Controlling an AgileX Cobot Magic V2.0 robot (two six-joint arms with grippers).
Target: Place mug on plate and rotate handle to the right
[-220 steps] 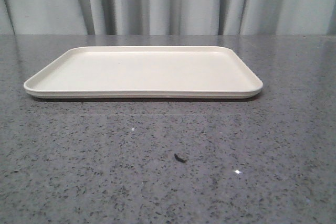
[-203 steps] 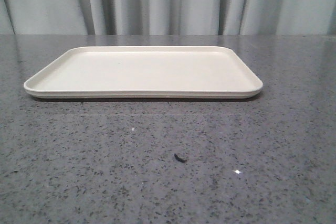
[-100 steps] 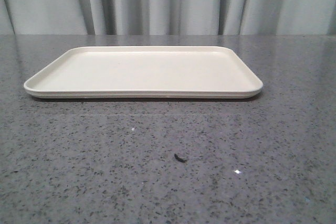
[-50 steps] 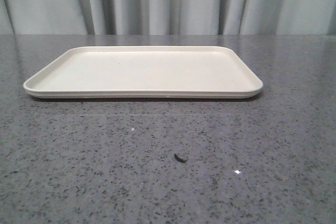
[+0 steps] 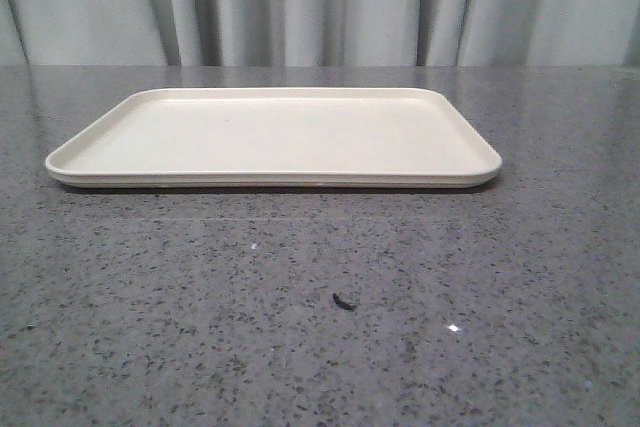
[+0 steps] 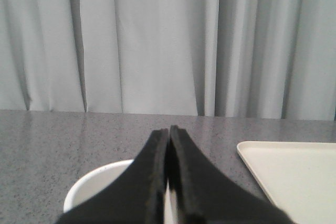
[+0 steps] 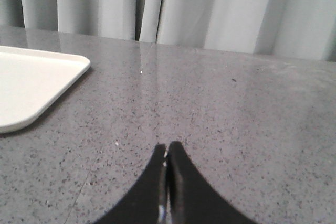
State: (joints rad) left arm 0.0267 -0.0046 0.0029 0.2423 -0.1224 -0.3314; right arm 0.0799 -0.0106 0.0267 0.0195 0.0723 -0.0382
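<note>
The cream plate [image 5: 270, 137] lies flat on the grey table in the front view, with nothing on it. Neither gripper shows in the front view. In the left wrist view my left gripper [image 6: 169, 129] is shut and empty, above the white rim of the mug [image 6: 89, 187], which is mostly hidden behind the fingers. The mug's handle and face are hidden. A corner of the plate [image 6: 294, 177] lies beside it. In the right wrist view my right gripper [image 7: 167, 146] is shut and empty over bare table, with a plate corner [image 7: 37, 82] off to one side.
A small dark scrap [image 5: 343, 301] lies on the grey speckled table [image 5: 320, 347] in front of the plate. Grey curtains [image 5: 320, 7] hang behind the table's far edge.
</note>
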